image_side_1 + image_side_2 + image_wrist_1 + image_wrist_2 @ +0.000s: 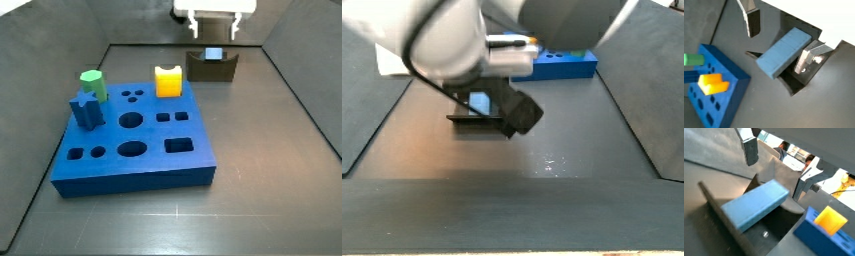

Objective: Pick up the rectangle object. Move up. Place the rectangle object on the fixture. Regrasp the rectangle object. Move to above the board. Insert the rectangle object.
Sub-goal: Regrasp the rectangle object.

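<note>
**Block rests in the fixture, open gripper straddling it**

Slate-blue and tilted, the rectangle object fills the middle of both wrist views, lying in the notch of the fixture with a broad face down and its long axis running across the line between the two fingers. The gripper hangs over it with its jaws spread wide and nothing between them: one silver finger stands clear on one side of the block, the other just beside its opposite face, neither visibly touching. So the block lies straight below and between the plates, and my judgement is that the regrasp turns on coming down squarely enough to close on its two long narrow sides (the tilt may make the pads meet an edge first).

A side view places all this at the far end of the worktop: the gripper above the fixture, with only a small blue patch of the block showing in the notch, and the board well apart, nearer the camera, carrying a yellow arched piece and a dark blue peg. Neither the block's tilt nor the finger gaps can be read from there; the wrist views give those. In a side view the arm's dark body hides part of the block, leaving a little of the fixture visible.
</note>
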Robot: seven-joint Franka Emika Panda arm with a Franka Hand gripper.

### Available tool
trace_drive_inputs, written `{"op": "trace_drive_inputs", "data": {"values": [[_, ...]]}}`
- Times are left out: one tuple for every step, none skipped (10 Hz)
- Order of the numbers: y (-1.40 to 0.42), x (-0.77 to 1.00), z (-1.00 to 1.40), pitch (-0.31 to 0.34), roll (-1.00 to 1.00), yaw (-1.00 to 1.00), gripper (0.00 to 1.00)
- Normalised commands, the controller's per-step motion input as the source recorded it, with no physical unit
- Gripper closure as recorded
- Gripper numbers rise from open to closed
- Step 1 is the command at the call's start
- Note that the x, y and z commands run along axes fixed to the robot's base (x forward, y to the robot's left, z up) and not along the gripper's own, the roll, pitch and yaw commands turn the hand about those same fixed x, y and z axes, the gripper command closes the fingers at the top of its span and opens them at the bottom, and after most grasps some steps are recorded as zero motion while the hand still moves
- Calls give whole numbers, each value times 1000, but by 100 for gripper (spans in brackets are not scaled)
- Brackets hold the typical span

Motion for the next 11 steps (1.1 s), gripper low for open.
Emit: {"op": "trace_drive_inputs", "data": {"values": [[-3,-47,795,124,118,-20,0],[-2,-39,581,122,105,-31,0],[-2,-33,413,112,97,-37,0],[-1,-35,185,100,92,-42,0],[-1000,-82,785,39,1000,1,0],[-1000,-84,774,37,1000,1,0],[-1000,-106,764,28,1000,1,0],[-999,-138,700,19,1000,1,0],[-817,-118,447,11,1000,1,0],[-671,-91,238,9,1000,1,0],[-516,-63,67,5,1000,1,0]]}}
